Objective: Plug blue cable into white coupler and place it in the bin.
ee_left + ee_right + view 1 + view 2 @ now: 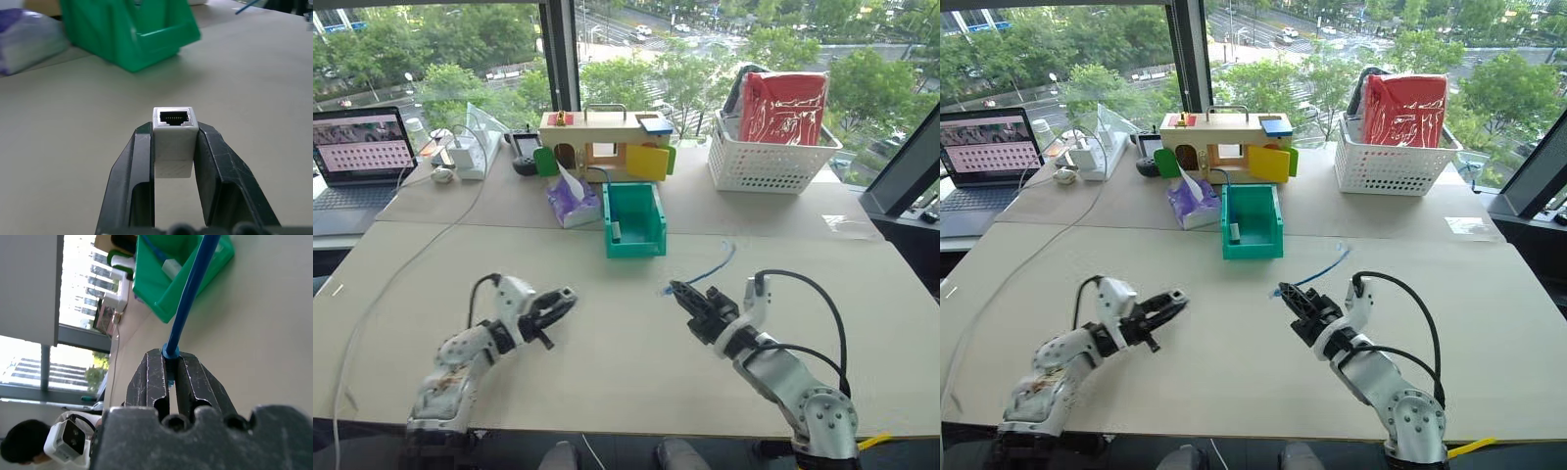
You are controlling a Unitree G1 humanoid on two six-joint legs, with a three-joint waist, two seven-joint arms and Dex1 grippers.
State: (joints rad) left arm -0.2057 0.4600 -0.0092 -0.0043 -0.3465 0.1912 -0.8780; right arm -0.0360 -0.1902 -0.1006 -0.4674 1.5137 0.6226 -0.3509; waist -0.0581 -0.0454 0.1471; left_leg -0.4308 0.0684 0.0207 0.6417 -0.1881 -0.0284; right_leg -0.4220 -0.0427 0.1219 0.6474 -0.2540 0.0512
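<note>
Jaws of the left gripper (173,147) are clenched on the coupler (174,132). The small white block is pinched between the two black fingers (217,166), and its dark socket faces up, toward the wrist camera. In the head views this gripper is seen low on the left side, held above the table and pointed toward the middle.

Jaws of the right gripper (170,364) are clenched on the cable (188,293). The blue cord is gripped near one end. From the fingertips it is seen to rise and curve away over the table, toward the far side. In the head views the right gripper (680,291) is on the right side, pointed toward the left one. The two grippers are kept well apart, with bare table between them.

Farther back, near the middle of the table, the bin (633,219) is set with its low lip facing the robot. A small pale thing is seen inside it; what it is cannot be told. A purple tissue pack (572,203) lies just beside the bin on its left. A white basket (769,162) is placed at the back right, and a laptop (357,162) at the far left.
</note>
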